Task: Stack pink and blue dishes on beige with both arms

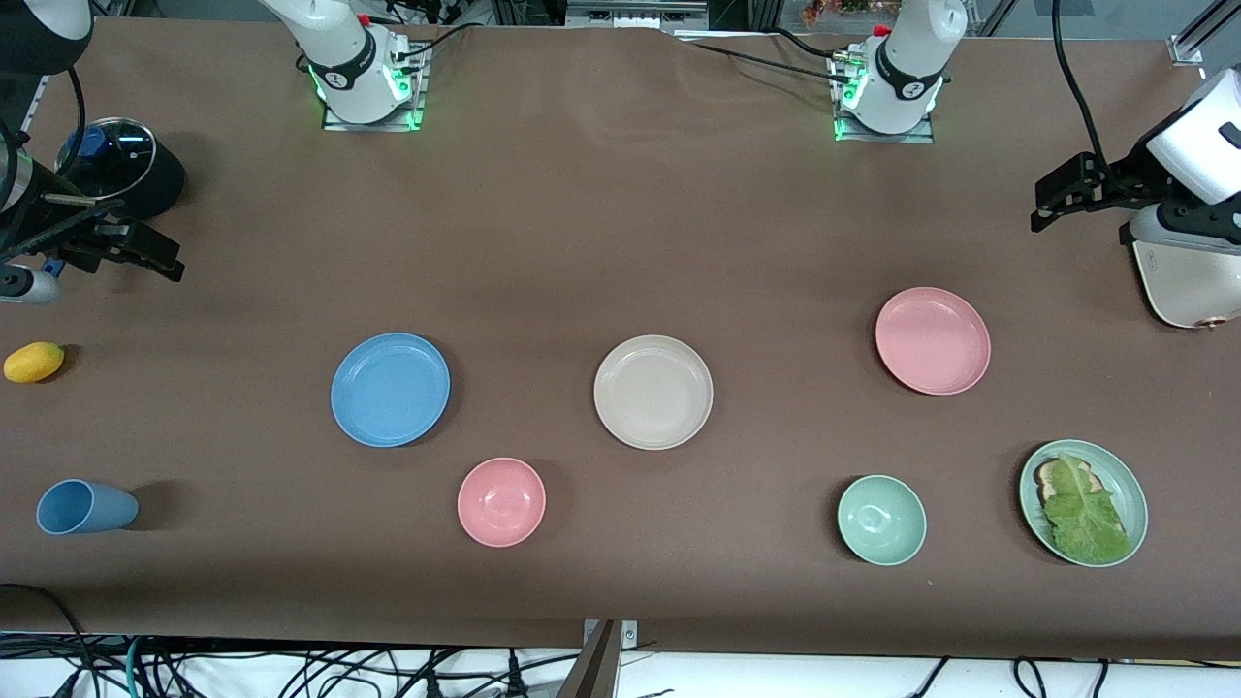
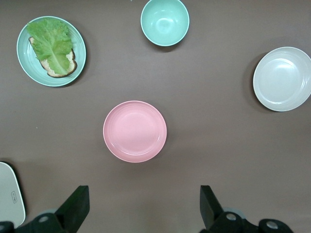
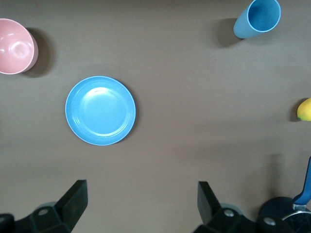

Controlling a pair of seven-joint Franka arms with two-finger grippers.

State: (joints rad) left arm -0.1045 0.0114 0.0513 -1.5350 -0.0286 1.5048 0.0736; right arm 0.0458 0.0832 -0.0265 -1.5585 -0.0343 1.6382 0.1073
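Waiting with jaws apart, the left gripper is hanging over bare table near the pink plate. The right gripper is hovering likewise, jaws spread, near the blue plate; the beige plate is lying between them.

Lettuce hides most of the toast; the appliance at three o'clock runs off frame.

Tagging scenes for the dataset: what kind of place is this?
Likely a robot lab bench, not a kitchen: two arms bolted to a brown-covered table, loose cables along its edge, and staged tableware such as the blue plate, beige plate and pink plate.
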